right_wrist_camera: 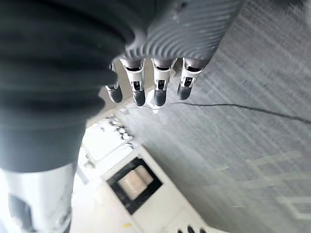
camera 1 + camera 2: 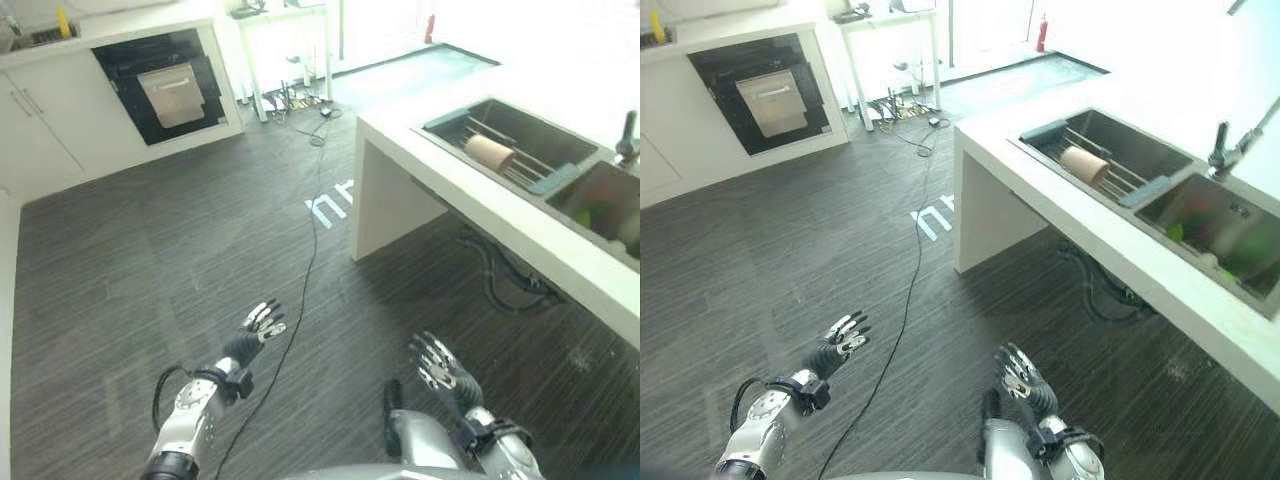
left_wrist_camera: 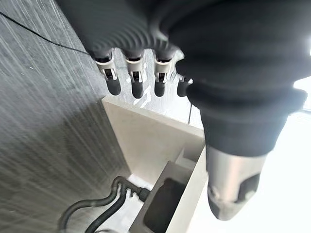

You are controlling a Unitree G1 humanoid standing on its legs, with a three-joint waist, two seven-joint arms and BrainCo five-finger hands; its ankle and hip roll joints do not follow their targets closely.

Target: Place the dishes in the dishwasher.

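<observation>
A brown cup [image 2: 489,153] lies on its side on a rack over the left sink basin [image 2: 540,135], set in the white counter [image 2: 440,180] at the right. Green items show dimly in the second basin [image 2: 600,205]. Far back on the left, the dishwasher [image 2: 165,85] is a dark opening in the white cabinets with a pale panel inside. My left hand [image 2: 262,322] and right hand [image 2: 440,365] hang low over the dark floor, both open with straight fingers [image 3: 137,80] and nothing in them. The dishwasher [image 1: 133,182] also appears past the right hand's fingers [image 1: 160,85].
A white table [image 2: 285,30] with cables under it stands at the back beside the dishwasher. A yellow bottle [image 2: 63,20] stands on the back cabinet top. A faucet [image 2: 628,138] rises between the basins. White floor marking [image 2: 330,205] lies near the counter's corner.
</observation>
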